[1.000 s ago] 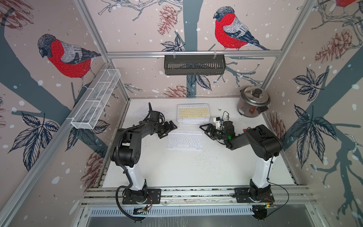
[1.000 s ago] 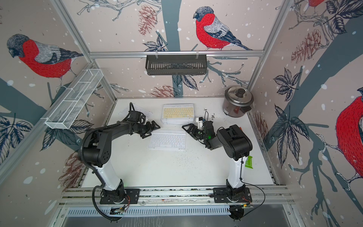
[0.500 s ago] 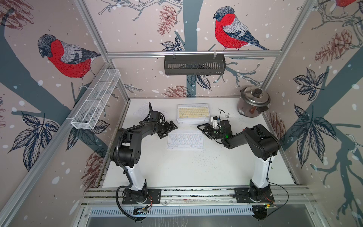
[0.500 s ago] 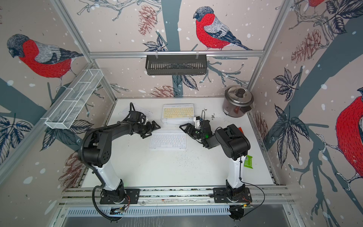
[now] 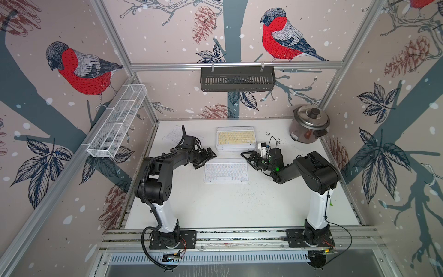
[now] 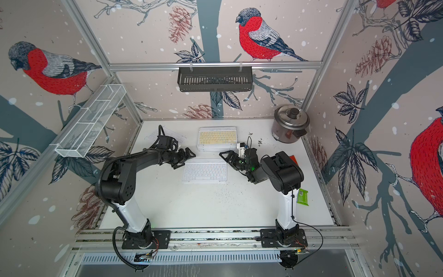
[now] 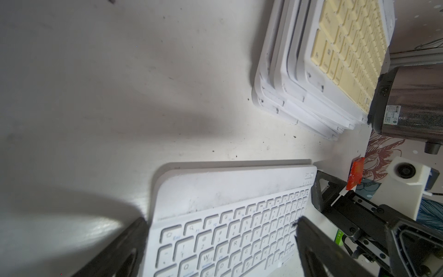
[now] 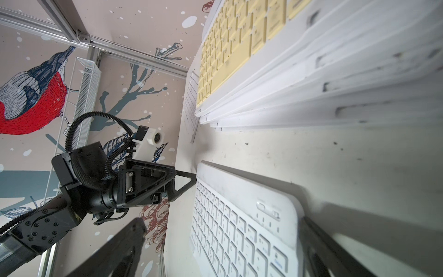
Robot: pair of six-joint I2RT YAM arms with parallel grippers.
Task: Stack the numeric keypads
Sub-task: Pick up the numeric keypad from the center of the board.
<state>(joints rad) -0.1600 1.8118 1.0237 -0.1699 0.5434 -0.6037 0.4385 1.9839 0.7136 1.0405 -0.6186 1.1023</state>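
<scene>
A white-keyed keypad (image 5: 225, 170) (image 6: 205, 170) lies flat mid-table. Behind it stands a stack of several keypads (image 5: 236, 138) (image 6: 218, 138), a yellow-keyed one on top. A further pale keypad (image 5: 173, 133) lies at the back left, partly under the left arm. My left gripper (image 5: 208, 159) (image 7: 220, 239) is open, low at the white keypad's (image 7: 215, 191) left short end, which sits between its fingers. My right gripper (image 5: 248, 160) (image 8: 223, 239) is open at the keypad's (image 8: 242, 211) right short end, which likewise lies between its fingers. Contact cannot be told.
A steel rice cooker (image 5: 309, 124) stands at the back right corner. A green packet (image 6: 302, 196) lies by the right wall, behind the right arm. A black basket (image 5: 237, 79) hangs on the back rail and a white wire basket (image 5: 117, 122) on the left wall. Dark crumbs dot the table.
My right gripper has moved slightly left, still open at the white keypad's right end. The left gripper and the keypads have stayed put.
</scene>
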